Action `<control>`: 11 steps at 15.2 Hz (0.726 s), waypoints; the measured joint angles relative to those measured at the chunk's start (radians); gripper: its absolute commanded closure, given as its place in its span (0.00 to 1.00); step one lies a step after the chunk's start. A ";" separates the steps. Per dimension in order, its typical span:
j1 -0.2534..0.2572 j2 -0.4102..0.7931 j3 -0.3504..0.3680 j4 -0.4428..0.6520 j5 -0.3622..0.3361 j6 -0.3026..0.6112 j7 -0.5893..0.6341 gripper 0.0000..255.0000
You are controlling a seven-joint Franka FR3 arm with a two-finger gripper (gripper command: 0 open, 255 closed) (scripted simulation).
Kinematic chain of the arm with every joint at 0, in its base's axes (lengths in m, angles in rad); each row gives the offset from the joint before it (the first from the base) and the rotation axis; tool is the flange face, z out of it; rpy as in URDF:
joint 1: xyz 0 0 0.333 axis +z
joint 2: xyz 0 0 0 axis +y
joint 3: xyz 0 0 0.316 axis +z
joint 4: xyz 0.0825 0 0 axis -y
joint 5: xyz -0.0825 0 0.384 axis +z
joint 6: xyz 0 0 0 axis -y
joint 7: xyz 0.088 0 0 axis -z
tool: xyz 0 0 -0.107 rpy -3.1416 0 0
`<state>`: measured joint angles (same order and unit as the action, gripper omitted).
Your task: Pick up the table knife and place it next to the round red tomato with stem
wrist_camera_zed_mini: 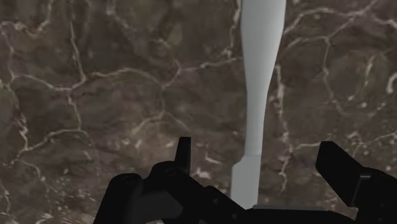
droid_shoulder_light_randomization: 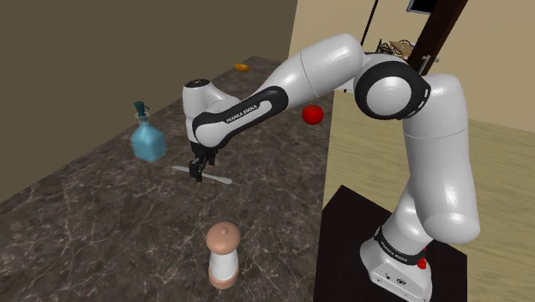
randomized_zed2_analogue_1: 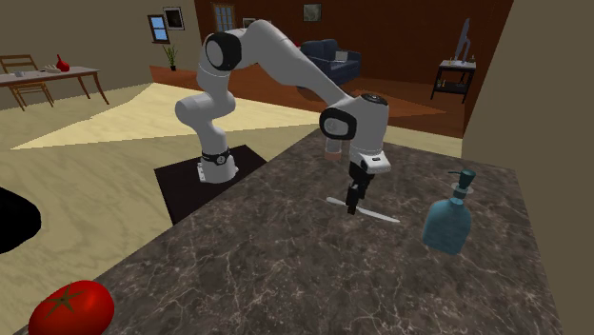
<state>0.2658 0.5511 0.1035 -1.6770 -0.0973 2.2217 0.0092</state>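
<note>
A pale grey table knife (droid_shoulder_light_randomization: 221,179) lies flat on the dark marble counter (droid_shoulder_light_randomization: 103,223). My black gripper (droid_shoulder_light_randomization: 199,176) hangs straight down over its middle, low over the stone. In the wrist view the knife (wrist_camera_zed_mini: 261,63) runs between the fingers of the gripper (wrist_camera_zed_mini: 257,151), which stand apart and touch neither side of it, so the gripper is open. From the second exterior view the gripper (randomized_zed2_analogue_1: 352,203) crosses the knife (randomized_zed2_analogue_1: 381,216). The red tomato (droid_shoulder_light_randomization: 313,113) sits near the counter's edge at the shoulder view's upper right, well away from the knife; its green stem shows on the tomato (randomized_zed2_analogue_1: 71,306).
A blue bottle (droid_shoulder_light_randomization: 147,137) with a dark stopper stands close to the knife's far end, also seen as the bottle (randomized_zed2_analogue_1: 447,224). A brown and white pepper mill (droid_shoulder_light_randomization: 224,255) stands nearer the camera. A small orange object (droid_shoulder_light_randomization: 242,66) lies far back. The counter edge (droid_shoulder_light_randomization: 324,197) drops toward the stand.
</note>
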 measured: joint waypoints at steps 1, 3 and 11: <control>0.000 0.000 0.000 -0.002 0.000 0.003 0.000 0.00; 0.000 0.001 0.000 -0.003 0.000 0.005 0.001 0.00; 0.002 0.001 0.001 -0.002 0.000 0.005 0.001 1.00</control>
<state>0.2674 0.5520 0.1050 -1.6790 -0.0972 2.2269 0.0100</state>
